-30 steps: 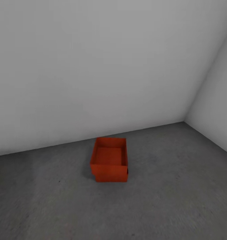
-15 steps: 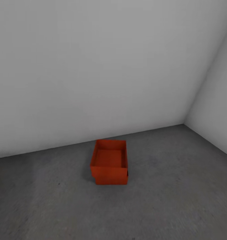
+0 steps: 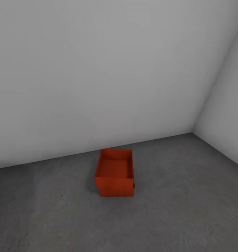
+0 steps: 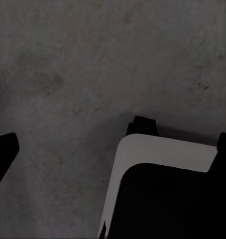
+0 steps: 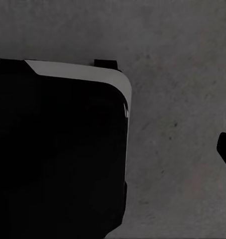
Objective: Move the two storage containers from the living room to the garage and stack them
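Two orange-red storage containers (image 3: 114,175) stacked on grey concrete garage floor (image 3: 175,210), near pale wall. Upper bin open-topped, upright, slightly offset from lower one, whose edge peeks out beneath.

Black base (image 5: 58,159) with rounded white edge

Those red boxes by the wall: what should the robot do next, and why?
Probably just pause and check the stack. The top bin appears to sit on the lower bin, slightly offset, on the floor. That looks like the finished job, so reaching in again would likely only risk knocking it over.
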{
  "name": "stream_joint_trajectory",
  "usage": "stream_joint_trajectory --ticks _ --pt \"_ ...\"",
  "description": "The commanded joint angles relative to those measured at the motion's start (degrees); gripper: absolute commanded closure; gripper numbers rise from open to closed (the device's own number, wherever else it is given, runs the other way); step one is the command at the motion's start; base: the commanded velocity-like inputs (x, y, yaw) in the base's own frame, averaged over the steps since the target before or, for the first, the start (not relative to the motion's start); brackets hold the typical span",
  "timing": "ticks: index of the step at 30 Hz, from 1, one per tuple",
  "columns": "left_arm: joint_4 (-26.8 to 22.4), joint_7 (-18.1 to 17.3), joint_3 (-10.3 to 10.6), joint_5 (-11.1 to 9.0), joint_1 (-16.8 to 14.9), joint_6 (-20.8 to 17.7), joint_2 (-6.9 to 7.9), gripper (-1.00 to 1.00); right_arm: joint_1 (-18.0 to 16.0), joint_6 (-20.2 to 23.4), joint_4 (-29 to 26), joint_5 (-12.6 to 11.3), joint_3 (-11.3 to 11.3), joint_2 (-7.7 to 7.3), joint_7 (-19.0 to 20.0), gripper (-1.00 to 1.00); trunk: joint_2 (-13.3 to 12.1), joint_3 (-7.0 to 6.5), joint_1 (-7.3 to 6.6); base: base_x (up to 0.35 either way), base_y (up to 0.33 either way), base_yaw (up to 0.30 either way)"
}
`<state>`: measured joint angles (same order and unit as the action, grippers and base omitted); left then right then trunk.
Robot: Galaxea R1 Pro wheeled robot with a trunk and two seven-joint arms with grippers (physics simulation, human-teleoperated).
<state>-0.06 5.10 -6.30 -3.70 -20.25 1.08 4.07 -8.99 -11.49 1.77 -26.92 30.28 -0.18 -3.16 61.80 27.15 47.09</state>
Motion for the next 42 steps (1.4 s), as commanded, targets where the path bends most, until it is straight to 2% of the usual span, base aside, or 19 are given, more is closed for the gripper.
stream_joint_trajectory --ticks 1,4,13,19,42 --pt "0.0 0.0 -0.3 -0.4 1.0 0.1 -0.37 -1.00 -0.1 -0.3 0.2 -0.5 0.5 0.02 0.2 -1.00 0.0 -0.05 0.00 0.000 0.000 0.000" --pt "0.0 -0.1 -0.2 -0.3 4.9 1.0 -0.99 -1.00 0.2 -0.5 0.2 -0.6 0.4 -0.07 0.4 -1.00 0.0 -0.33 0.00 0.000 0.000 0.000" --pt "0.1 -0.1 -0.2 -0.4 8.5 4.9 -1.23 -1.00 0.5 -0.5 0.2 -0.7 0.4 -0.26 0.5 -1.00 0.0 -1.18 0.00 0.000 0.000 0.000" --pt "-0.1 0.0 -0.1 -0.1 8.7 5.3 -0.97 -1.00 1.7 -0.8 0.2 -0.7 0.4 -0.41 0.5 -1.00 0.0 -1.74 0.00 0.000 0.000 0.000" --pt "-0.6 0.0 0.1 -0.1 8.7 5.4 -0.91 -1.00 1.8 -0.8 0.1 -0.3 0.5 -0.35 0.5 -1.00 0.0 -3.90 0.00 0.000 0.000 0.000"
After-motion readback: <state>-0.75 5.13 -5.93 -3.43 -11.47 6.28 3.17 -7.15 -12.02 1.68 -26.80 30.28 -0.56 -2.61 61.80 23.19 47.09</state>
